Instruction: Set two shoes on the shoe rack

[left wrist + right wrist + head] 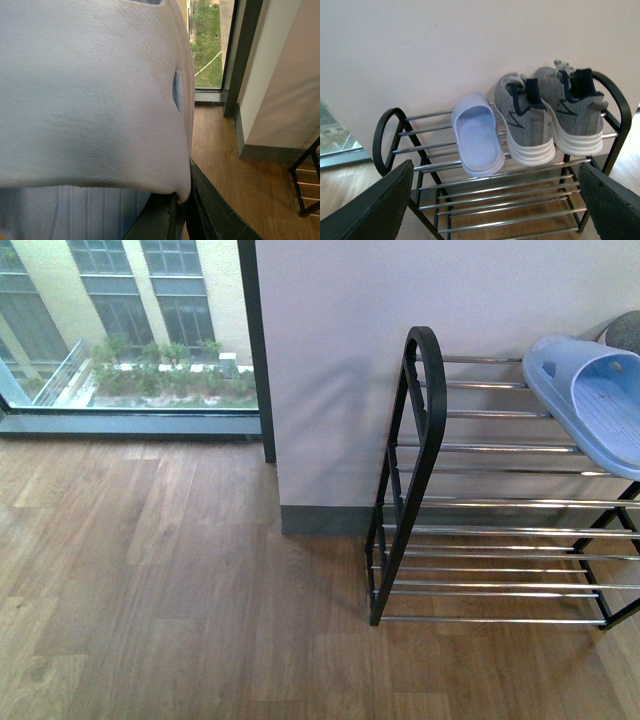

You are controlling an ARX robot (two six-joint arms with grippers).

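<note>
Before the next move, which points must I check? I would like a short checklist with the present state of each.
1. Both grey sneakers on the rack's top tier: ok.
2. Sneakers upright, side by side: ok.
3. Right gripper open and empty: ok.
4. Left gripper free: not ok; a light blue sandal fills the left wrist view, apparently held.
5. Room on the top tier beside the other sandal: ok.

Two grey sneakers (547, 120), one shoe rack (510, 200), seemingly two blue slides (476, 132).
</note>
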